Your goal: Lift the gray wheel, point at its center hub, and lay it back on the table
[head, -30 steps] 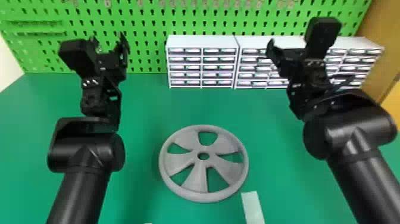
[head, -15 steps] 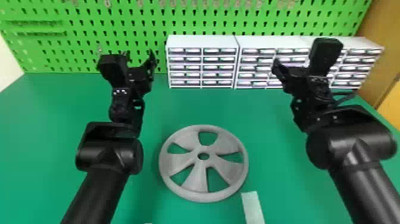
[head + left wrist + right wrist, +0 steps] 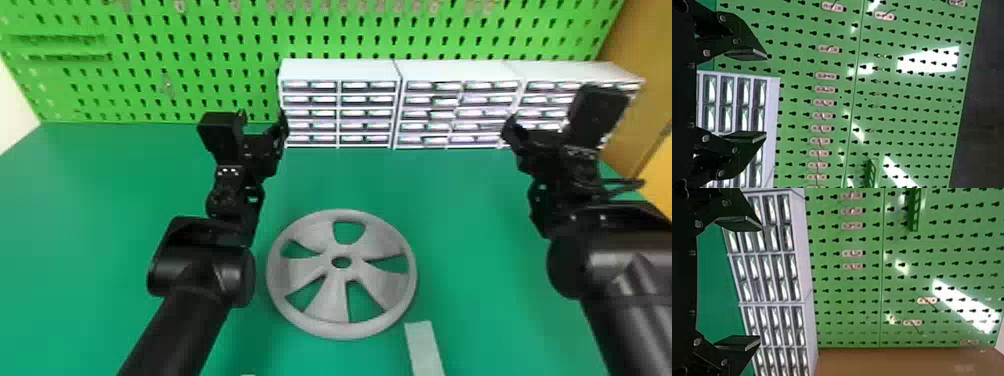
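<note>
I see the gray wheel lying flat on the green worktop. My left gripper has its jaws spread; my right gripper, in front of the white drawer units, has its jaws wide apart too.

No readable text or numbers (nor any legible sign) anywhere.
</note>
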Controlling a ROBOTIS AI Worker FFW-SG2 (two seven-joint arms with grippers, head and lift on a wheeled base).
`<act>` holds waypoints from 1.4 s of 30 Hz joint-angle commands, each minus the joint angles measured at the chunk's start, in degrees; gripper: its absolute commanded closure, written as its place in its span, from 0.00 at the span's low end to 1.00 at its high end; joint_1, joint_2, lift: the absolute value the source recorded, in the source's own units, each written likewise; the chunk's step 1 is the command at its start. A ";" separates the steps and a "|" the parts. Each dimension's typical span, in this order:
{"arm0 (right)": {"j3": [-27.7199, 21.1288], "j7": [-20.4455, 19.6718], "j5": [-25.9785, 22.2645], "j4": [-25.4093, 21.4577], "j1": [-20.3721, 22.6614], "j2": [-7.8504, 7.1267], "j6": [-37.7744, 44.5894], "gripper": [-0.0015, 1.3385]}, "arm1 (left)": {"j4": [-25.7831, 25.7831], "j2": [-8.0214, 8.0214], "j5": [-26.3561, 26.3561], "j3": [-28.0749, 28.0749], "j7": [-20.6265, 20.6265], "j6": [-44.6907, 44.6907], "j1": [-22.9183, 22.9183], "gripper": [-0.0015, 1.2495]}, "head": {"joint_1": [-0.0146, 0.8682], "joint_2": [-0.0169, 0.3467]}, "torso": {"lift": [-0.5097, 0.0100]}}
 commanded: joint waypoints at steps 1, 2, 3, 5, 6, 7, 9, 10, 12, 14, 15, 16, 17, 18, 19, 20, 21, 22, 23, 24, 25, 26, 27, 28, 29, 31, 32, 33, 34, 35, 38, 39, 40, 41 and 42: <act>-2.70 -0.01 0.92 0.13 1.03 0.87 0.01 0.21 | 0.29 -0.15 0.05 -0.61 -0.14 0.09 0.12 0.43 | 0.80 0.18 | 0.80; -2.96 -0.01 1.10 0.13 1.12 1.05 0.01 0.21 | 0.29 -0.15 0.05 -0.52 -0.23 0.09 0.38 0.43 | 0.80 0.18 | 0.80; -3.22 0.08 1.27 0.22 1.30 1.22 0.01 0.21 | 0.29 -0.15 0.05 -0.35 -0.31 0.09 0.56 0.43 | 0.80 0.18 | 0.80; -3.49 0.08 1.71 0.22 1.38 1.40 0.01 0.21 | 0.29 -0.15 0.31 0.01 -0.67 0.09 0.91 0.43 | 0.80 0.18 | 0.80; -3.49 0.08 1.89 0.39 1.38 1.49 0.01 0.21 | 0.29 -0.15 0.40 0.09 -0.67 0.09 1.00 0.43 | 0.80 0.18 | 0.80; -3.58 0.08 2.06 0.48 1.38 1.66 0.01 0.21 | 0.29 -0.15 0.40 0.27 -0.67 0.09 1.08 0.43 | 0.80 0.18 | 0.80; -3.66 0.17 2.06 0.75 1.56 1.93 0.01 0.21 | 0.29 -0.15 0.75 0.36 -0.84 0.09 1.08 0.43 | 0.80 0.18 | 0.80; -3.75 0.17 2.33 0.75 1.74 2.02 0.01 0.21 | 0.29 -0.15 0.75 0.36 -0.84 0.09 1.17 0.43 | 0.80 0.18 | 0.80; -3.84 0.17 2.50 0.75 1.91 2.10 0.01 0.21 | 0.29 -0.15 0.66 0.27 -0.84 0.26 1.08 0.43 | 0.80 0.18 | 0.80; -4.02 0.26 2.50 0.75 2.35 2.02 0.01 0.21 | 0.29 -0.15 0.49 0.09 -0.93 0.53 0.91 0.43 | 0.80 0.18 | 0.80; -4.19 0.26 2.33 0.75 2.53 1.93 0.01 0.21 | 0.29 -0.15 0.31 0.01 -0.93 0.62 0.82 0.43 | 0.80 0.18 | 0.80; -4.45 0.34 2.33 0.75 2.70 1.93 0.01 0.21 | 0.29 -0.15 0.22 -0.08 -0.93 0.62 0.82 0.43 | 0.80 0.18 | 0.80; -4.63 0.43 2.33 0.75 2.88 1.93 0.01 0.21 | 0.29 -0.15 0.22 -0.08 -0.93 0.70 0.73 0.43 | 0.80 0.18 | 0.80; -4.98 0.43 2.24 0.75 2.97 1.93 0.01 0.21 | 0.47 -0.15 0.31 -0.17 -0.84 0.88 0.73 0.43 | 0.80 0.18 | 0.80; -5.25 0.43 2.24 0.75 3.05 1.93 0.01 0.21 | 0.47 -0.15 0.31 -0.26 -0.93 0.97 0.64 0.43 | 0.80 0.18 | 0.80; -5.51 0.43 2.06 0.75 3.14 1.84 0.01 0.21 | 0.56 -0.15 0.31 -0.43 -0.93 1.05 0.64 0.43 | 0.80 0.18 | 0.80; -5.86 0.52 1.98 0.75 3.32 1.84 0.01 0.21 | 0.56 -0.15 0.40 -0.70 -0.93 1.14 0.73 0.43 | 0.80 0.18 | 0.80; -6.12 0.52 1.98 0.66 3.49 1.84 0.01 0.21 | 0.56 -0.15 0.31 -0.87 -0.93 1.14 0.73 0.43 | 0.80 0.18 | 0.80; -6.12 0.52 1.98 0.75 3.67 1.75 -0.08 0.21 | 0.56 -0.15 0.40 -0.87 -0.93 1.32 0.82 0.43 | 0.80 0.18 | 0.80; -6.12 0.52 1.98 0.66 3.84 1.75 0.01 0.21 | 0.56 -0.15 0.31 -0.87 -0.93 1.58 1.00 0.43 | 0.80 0.18 | 0.80; -5.86 0.52 1.98 0.75 4.02 1.66 0.01 0.21 | 0.56 -0.15 0.31 -0.78 -0.93 1.58 1.17 0.43 | 0.80 0.18 | 0.80; -5.69 0.52 1.98 0.75 4.20 1.66 0.01 0.21 | 0.56 -0.15 0.40 -0.70 -0.93 1.67 1.35 0.43 | 0.80 0.18 | 0.80; -5.33 0.52 1.98 0.75 4.37 1.66 0.01 0.21 | 0.56 -0.15 0.40 -0.70 -0.93 1.67 1.79 0.43 | 0.80 0.18 | 0.80; -5.16 0.52 1.98 0.75 4.55 1.75 0.01 0.21 | 0.56 -0.15 0.49 -0.61 -0.93 1.67 2.05 0.43 | 0.80 0.18 | 0.80; -4.98 0.52 2.06 0.92 4.72 1.93 0.01 0.21 | 0.56 -0.15 0.49 -0.52 -1.10 1.67 2.31 0.43 | 0.80 0.18 | 0.80; -4.63 0.52 2.68 1.27 4.72 2.54 0.01 0.21 | 0.56 -0.15 0.66 0.09 -1.37 1.67 2.75 0.43 | 0.80 0.18 | 0.80; -4.28 0.52 3.12 1.45 4.64 2.72 0.01 0.21 | 0.56 -0.15 0.75 0.36 -1.37 1.67 2.93 0.43 | 0.80 0.18 | 0.80; -3.84 0.61 3.91 1.54 4.46 2.89 0.01 0.21 | 0.56 -0.15 0.84 0.62 -1.37 1.67 3.11 0.43 | 0.80 0.18 | 0.80; -3.58 0.61 4.26 1.54 4.37 2.98 0.10 0.21 | 0.56 -0.15 0.84 0.71 -1.37 1.67 3.19 0.43 | 0.80 0.18 | 0.80; -3.31 0.70 4.44 1.62 4.37 2.98 0.10 0.21 | 0.56 -0.15 0.84 0.71 -1.37 1.67 3.28 0.43 | 0.80 0.18 | 0.80; -3.05 0.70 4.17 1.62 4.37 2.81 0.10 0.21 | 0.56 -0.15 0.75 0.45 -1.37 1.85 3.46 0.43 | 0.80 0.18 | 0.80; -3.05 0.78 4.08 1.62 4.46 2.81 0.10 0.21 | 0.56 -0.15 0.75 0.45 -1.37 1.85 3.54 0.43 | 0.80 0.18 | 0.80; -3.05 0.87 4.00 1.62 4.55 2.89 0.10 0.21 | 0.56 -0.15 0.75 0.45 -1.37 1.85 3.63 0.43 | 0.80 0.18 | 0.80; -2.96 1.05 3.91 1.54 4.64 2.89 0.10 0.21 | 0.56 -0.15 0.75 0.53 -1.37 1.85 3.63 0.43 | 0.80 0.18 | 0.80; -2.87 1.31 3.91 1.54 4.64 2.89 0.10 0.21 | 0.56 -0.15 0.75 0.62 -1.37 1.85 3.63 0.43 | 0.80 0.18 | 0.80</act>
